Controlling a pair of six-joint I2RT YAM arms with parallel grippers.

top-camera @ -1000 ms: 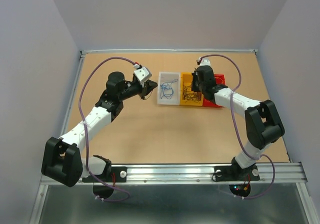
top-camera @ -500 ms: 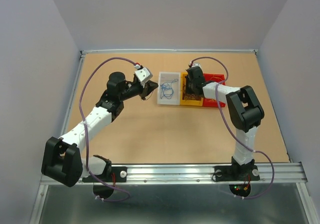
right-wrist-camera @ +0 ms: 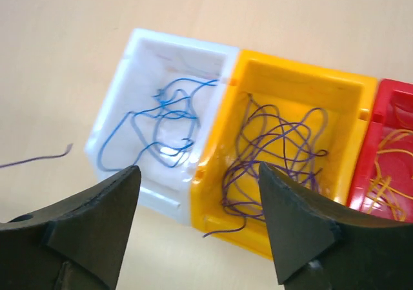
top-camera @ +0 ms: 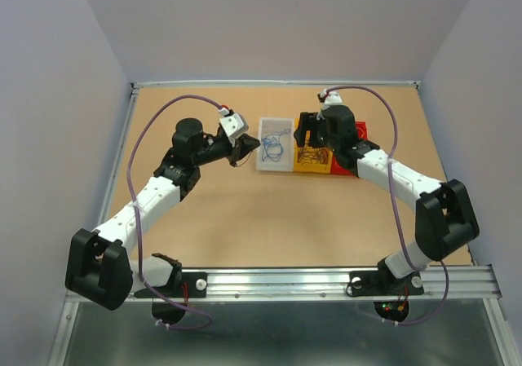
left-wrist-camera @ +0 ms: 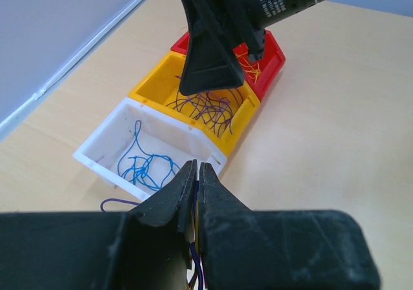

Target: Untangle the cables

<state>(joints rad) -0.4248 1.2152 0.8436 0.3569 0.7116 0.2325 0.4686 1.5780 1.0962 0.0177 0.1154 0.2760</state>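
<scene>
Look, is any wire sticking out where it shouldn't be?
Yes. One dark purple strand droops out over the front wall of the yellow bin instead of lying inside with the rest. Another thin strand shows beside the white bin, in no bin at all.

A: Any txt or labels legible?
B: Just one spot w/ print: small white lettering (left-wrist-camera: 274,1) on the black body of the right gripper (left-wrist-camera: 235,67), left wrist view. Too small & blurry, can't make out a single char.
A: Other 2 views?
B: Top & right wrist cams: nothing readable, no nos. or brand names.
</scene>
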